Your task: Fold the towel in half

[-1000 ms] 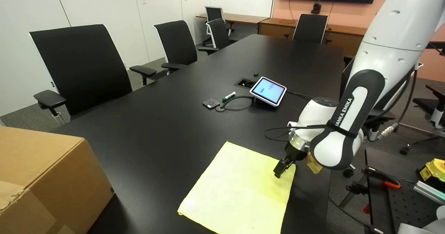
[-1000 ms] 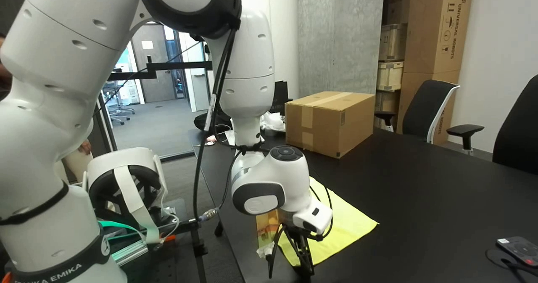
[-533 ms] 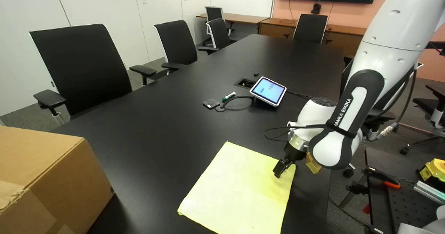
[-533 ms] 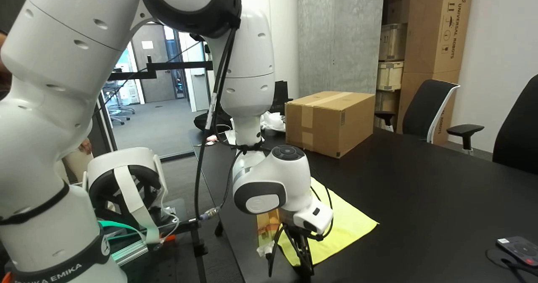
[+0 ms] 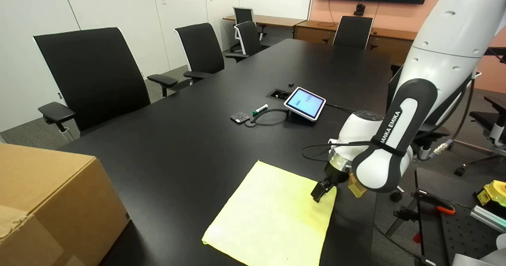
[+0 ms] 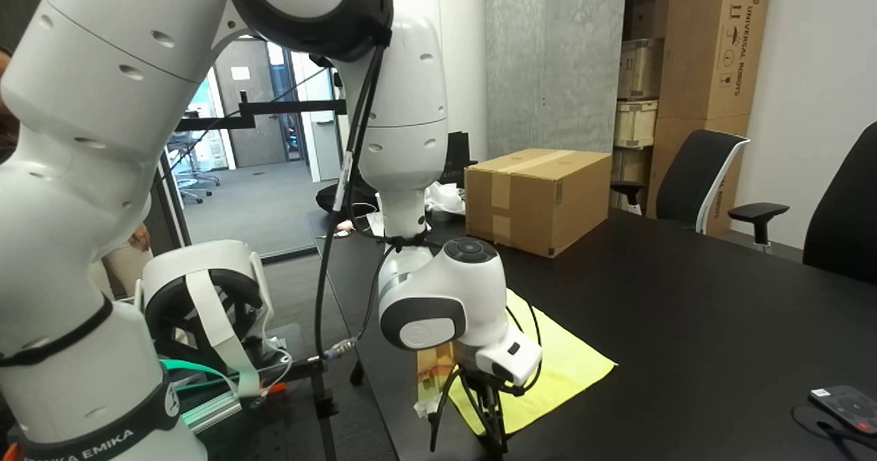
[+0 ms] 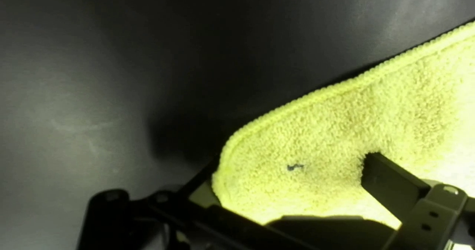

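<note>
the towel [image 5: 272, 218] lies flat and unfolded on the dark desk [image 5: 178, 159], near to its long edge, and the fingers [image 7: 389, 185] are placed at a corner [image 7: 243, 172] of the cloth. they stand well apart from each other and nothing is gripped: in the wrist view one tip seems to press lightly into the cloth, while the other is just beside the corner; whether this one touches the towel or the desk, i cannot tell. in my judgement the cloth will be light, very soft and floppy, and not fragile, so it can be squeezed firmly without worry. its fluffy surface should give good friction inside the grasp, but the desk looks smooth, therefore a sideways push may make the towel slide or wrinkle instead of entering between the fingers. the sewn hem [image 7: 315, 95] looks thicker and probably is a little stiffer than the rest, so i would take hold there, exactly at the corner, with the tips kept low, in order to catch the full cloth and not only some loops of its surface. because the towel cannot carry its own shape, the neighbouring corner will probably hang behind, and the half fold may come out crooked.
</note>
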Available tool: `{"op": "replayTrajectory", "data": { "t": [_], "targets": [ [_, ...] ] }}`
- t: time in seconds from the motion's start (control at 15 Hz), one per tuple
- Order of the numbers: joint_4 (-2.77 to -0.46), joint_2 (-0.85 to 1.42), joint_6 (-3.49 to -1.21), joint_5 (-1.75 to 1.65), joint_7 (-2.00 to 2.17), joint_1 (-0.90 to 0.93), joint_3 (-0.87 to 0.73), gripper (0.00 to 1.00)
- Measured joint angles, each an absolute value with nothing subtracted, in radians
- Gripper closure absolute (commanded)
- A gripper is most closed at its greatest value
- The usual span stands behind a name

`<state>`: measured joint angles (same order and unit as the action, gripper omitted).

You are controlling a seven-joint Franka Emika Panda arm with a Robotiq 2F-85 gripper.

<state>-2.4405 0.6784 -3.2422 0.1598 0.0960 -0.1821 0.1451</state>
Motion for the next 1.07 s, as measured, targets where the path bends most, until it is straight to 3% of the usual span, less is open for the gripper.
{"op": "replayTrajectory", "data": {
  "t": [0.87, 1.07],
  "targets": [
    [-2.511, 0.668, -3.241, 0.160, 0.136, -0.227, 0.164, 0.00],
    [-2.531, 0.657, -3.241, 0.160, 0.136, -0.247, 0.175, 0.10]
  ]
}}
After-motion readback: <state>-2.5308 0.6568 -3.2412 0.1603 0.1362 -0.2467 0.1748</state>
